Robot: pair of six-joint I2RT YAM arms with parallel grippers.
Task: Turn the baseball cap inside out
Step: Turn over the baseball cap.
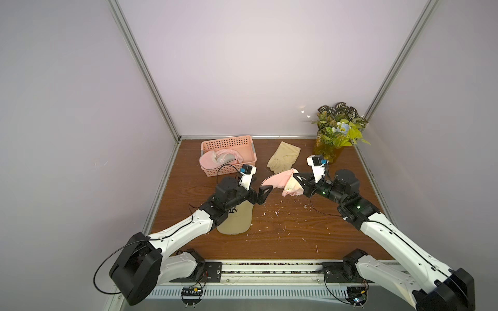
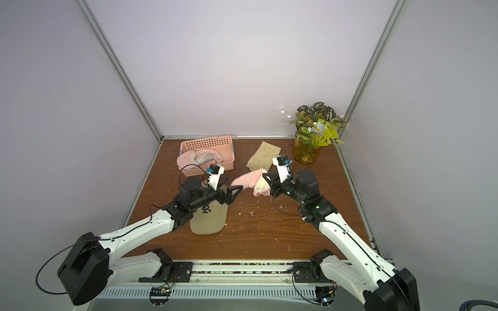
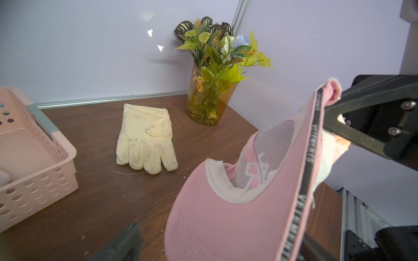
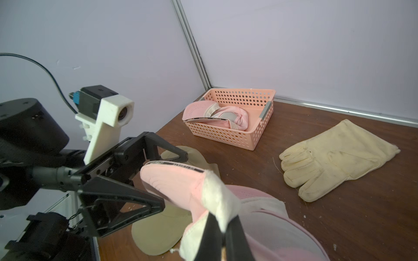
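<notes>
As I read both top views, the wooden table [image 1: 269, 242] carries everything. Pink basket [image 1: 229, 142] sits at 11 o'clock with a second pink cap [image 1: 215, 159] inside it. Vase of fake plants [image 1: 327, 152] at 1 o'clock. Beige cap [image 1: 237, 222] at 8 o'clock, partly under my left arm. Pink baseball cap [image 1: 280, 181] hangs off the table near centre, brim toward 9 o'clock, lining showing. Cream glove [image 1: 284, 157] lies flat at 12 o'clock. Right gripper [image 4: 222, 235] is clamped tight on the cap's white inner band. Left gripper [image 1: 264, 193] is spread wide, gripping nothing. The brim tip sits between its jaws; contact I can't tell.
</notes>
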